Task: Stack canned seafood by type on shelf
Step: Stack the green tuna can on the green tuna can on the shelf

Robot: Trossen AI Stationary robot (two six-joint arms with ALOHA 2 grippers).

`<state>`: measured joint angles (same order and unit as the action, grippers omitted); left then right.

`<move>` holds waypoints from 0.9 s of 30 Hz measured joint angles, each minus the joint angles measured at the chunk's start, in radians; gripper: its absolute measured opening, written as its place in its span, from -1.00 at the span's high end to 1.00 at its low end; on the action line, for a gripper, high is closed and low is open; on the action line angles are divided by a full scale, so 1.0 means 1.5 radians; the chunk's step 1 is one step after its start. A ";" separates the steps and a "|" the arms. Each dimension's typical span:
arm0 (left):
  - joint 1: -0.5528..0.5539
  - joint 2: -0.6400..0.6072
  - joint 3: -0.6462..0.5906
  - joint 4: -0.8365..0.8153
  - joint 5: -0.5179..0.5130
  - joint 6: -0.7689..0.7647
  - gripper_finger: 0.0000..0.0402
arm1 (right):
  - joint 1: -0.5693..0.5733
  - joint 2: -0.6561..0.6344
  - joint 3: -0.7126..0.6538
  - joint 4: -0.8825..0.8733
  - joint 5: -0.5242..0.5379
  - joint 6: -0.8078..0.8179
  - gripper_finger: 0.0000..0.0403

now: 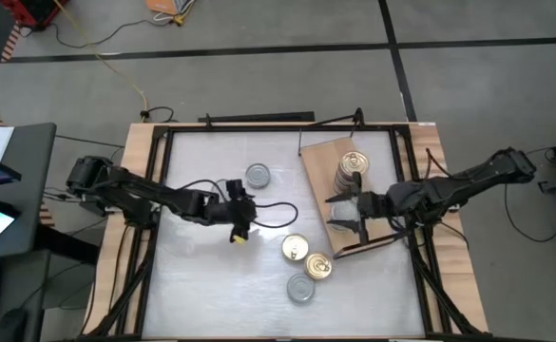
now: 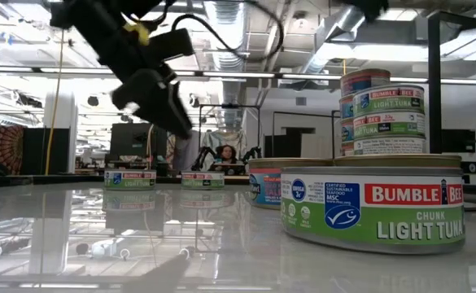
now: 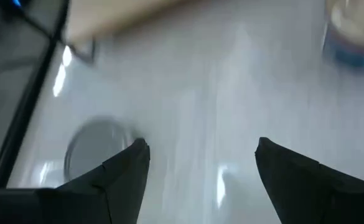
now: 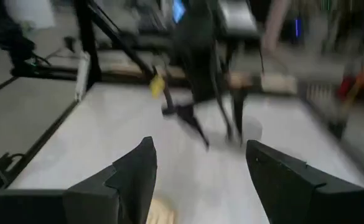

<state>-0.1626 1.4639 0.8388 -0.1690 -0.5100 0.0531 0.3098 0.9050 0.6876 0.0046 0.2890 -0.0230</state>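
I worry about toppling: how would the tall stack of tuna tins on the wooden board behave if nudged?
The stack of tins is several high and narrow, so a sideways push would probably topple it. The tins look rigid metal and likely fairly heavy for their size. Smooth lids may let upper tins slide. The shelf itself seems level, which adds no risk.
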 joint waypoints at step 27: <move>-0.041 0.007 -0.113 -0.227 -0.116 -0.121 0.50 | -0.054 -0.046 0.000 0.193 0.007 -0.240 -0.35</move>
<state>-0.2241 1.4742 0.6687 -0.5100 -0.6844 -0.1281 0.2283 0.8356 0.6872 0.2935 0.2992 -0.3837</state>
